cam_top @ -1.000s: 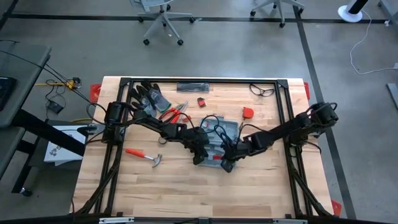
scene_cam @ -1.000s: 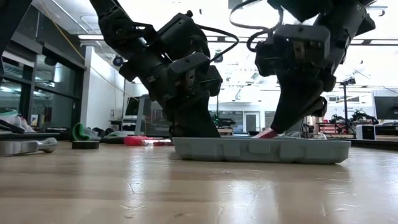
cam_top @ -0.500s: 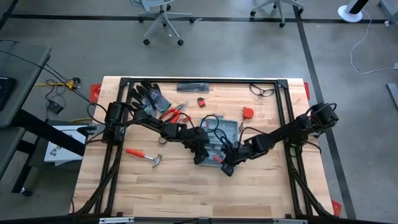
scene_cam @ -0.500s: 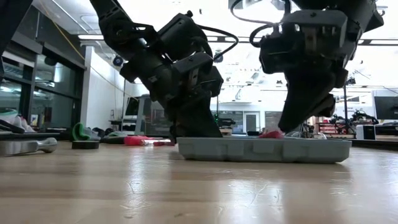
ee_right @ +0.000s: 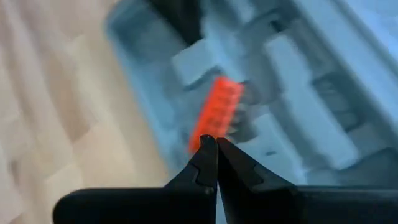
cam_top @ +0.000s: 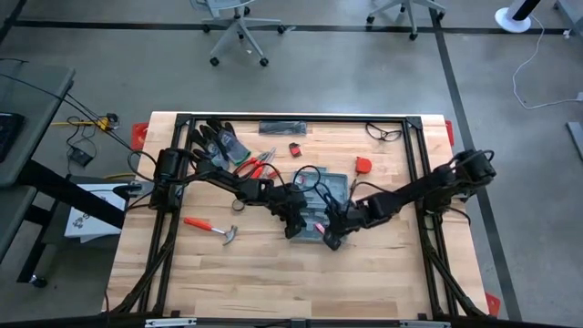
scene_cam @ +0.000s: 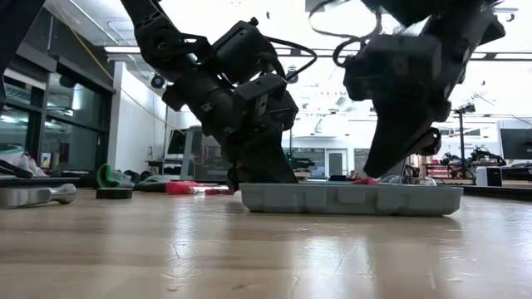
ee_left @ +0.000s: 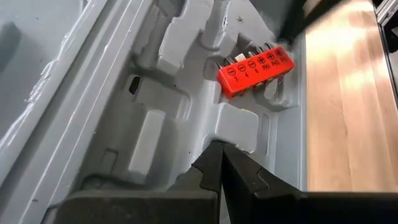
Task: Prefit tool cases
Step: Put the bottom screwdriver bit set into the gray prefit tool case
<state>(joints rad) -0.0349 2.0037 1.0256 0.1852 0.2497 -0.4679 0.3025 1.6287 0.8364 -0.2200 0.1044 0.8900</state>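
The blue-grey tool case (cam_top: 330,193) lies open on the table's middle, its moulded recesses up. A red bit holder (ee_left: 255,70) lies in a recess by the case's near edge. My left gripper (ee_left: 217,148) is shut, with its tips down inside the case on a raised block. My right gripper (ee_right: 209,143) is shut too and stands at the end of the red bit holder (ee_right: 215,115). In the low view both grippers reach down behind the case's wall (scene_cam: 349,199), which hides the left one's tips. My left gripper presses its shut fingertips on a raised block of the case's inner moulding (ee_left: 237,127), a little way from the bit holder. It comes slanting down from the table's left. The case lies flat on the table. My right gripper sets its shut fingertips against one end of the red bit holder (ee_right: 202,138), slanting down from the table's right. The holder lies in its recess in the case.
A red-handled hammer (cam_top: 211,228) lies left of the case. Red pliers (cam_top: 255,166) and dark gloves (cam_top: 219,141) lie at the far left. A black strip (cam_top: 284,126), small red parts (cam_top: 363,165) and a pair of glasses lie along the far side. The near half is bare wood.
My right gripper has shifted a little over the case's near edge and come back. The red bit holder, which stuck up above the case's rim in the low view, has sunk almost level with it. Both grippers have stayed shut.
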